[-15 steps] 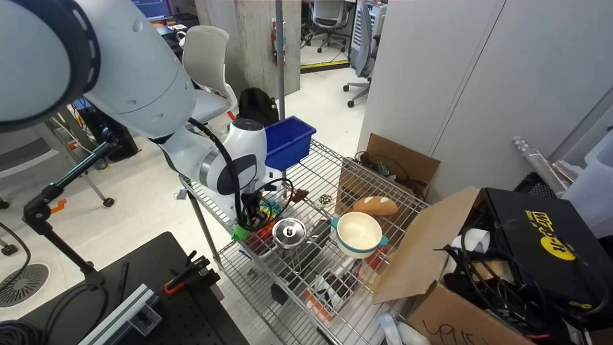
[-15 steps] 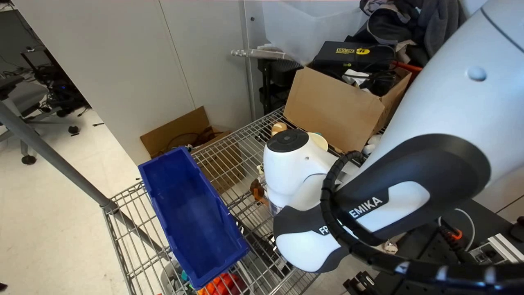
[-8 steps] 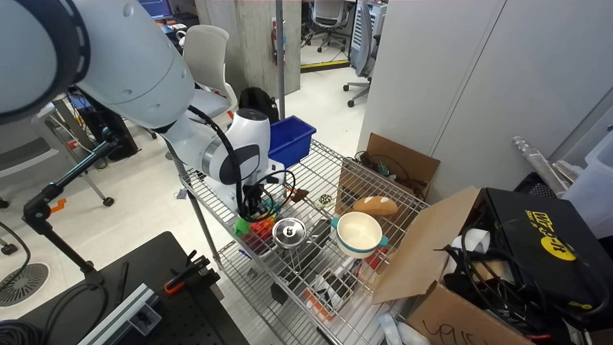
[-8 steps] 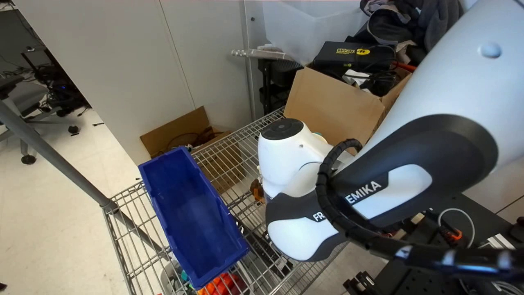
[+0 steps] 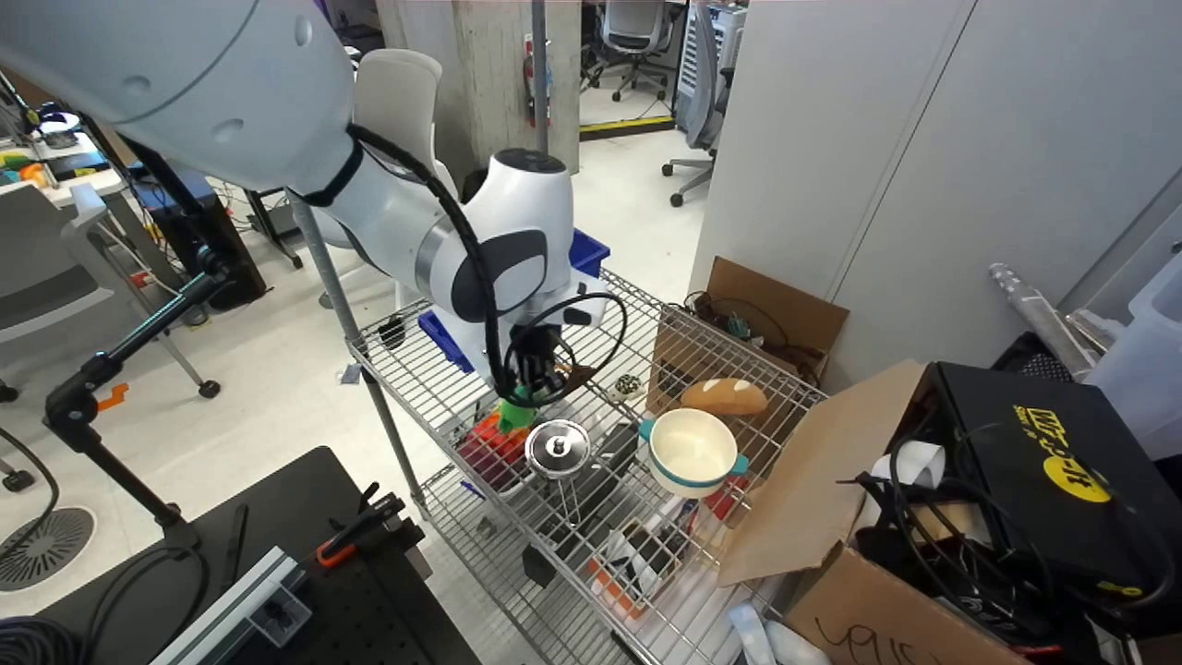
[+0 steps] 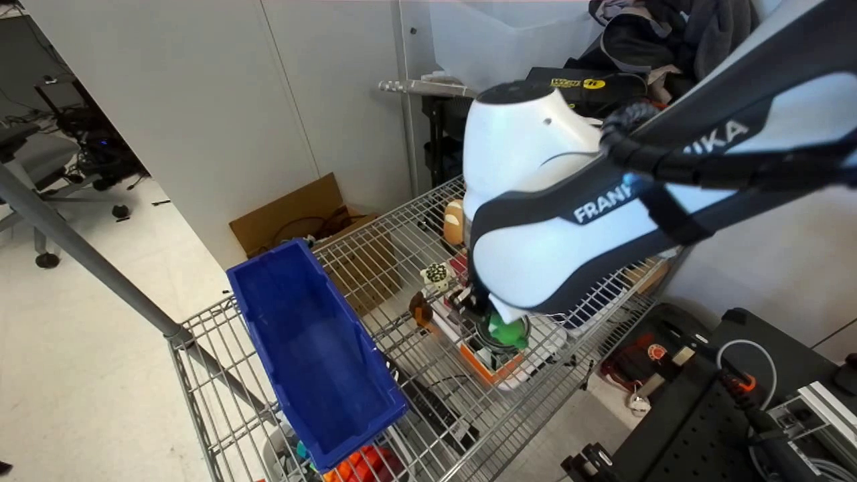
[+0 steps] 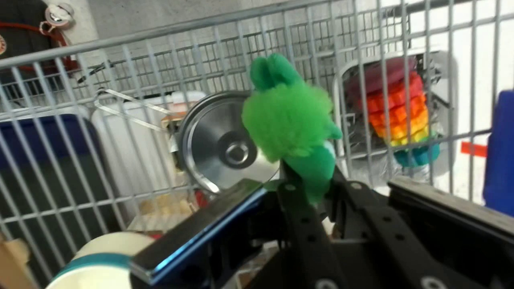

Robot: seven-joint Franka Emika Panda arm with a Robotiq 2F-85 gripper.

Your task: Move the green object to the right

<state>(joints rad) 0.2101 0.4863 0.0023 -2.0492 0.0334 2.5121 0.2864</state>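
1. Green plush toy (image 7: pixel 289 120), gripped in the hand (image 7: pixel 315 180): the fingers (image 7: pixel 297 212) stand close together, clasping its narrow end, and its fuzzy end sticks out past them.
2. That toy hangs above the wire counter (image 5: pixel 633 319), beneath the arm in both exterior views. In the wrist view it covers part of a round steel lid (image 7: pixel 219 150); whether the two touch cannot be told.
3. Blue bin (image 6: pixel 318 361), open-topped, running along one end of the counter; in an exterior view the arm hides much of it.
4. Cream pot (image 5: pixel 693 445) with teal handles, open side up on the counter, just beside a bread loaf (image 5: pixel 725 397).
5. White tub (image 7: pixel 449 80) below the wires, containing rainbow-coloured pieces (image 7: pixel 395 112).
6. Cardboard box (image 5: pixel 850 591) at the counter's other end, holding a black case (image 5: pixel 1016 462) and cables (image 5: pixel 910 499).
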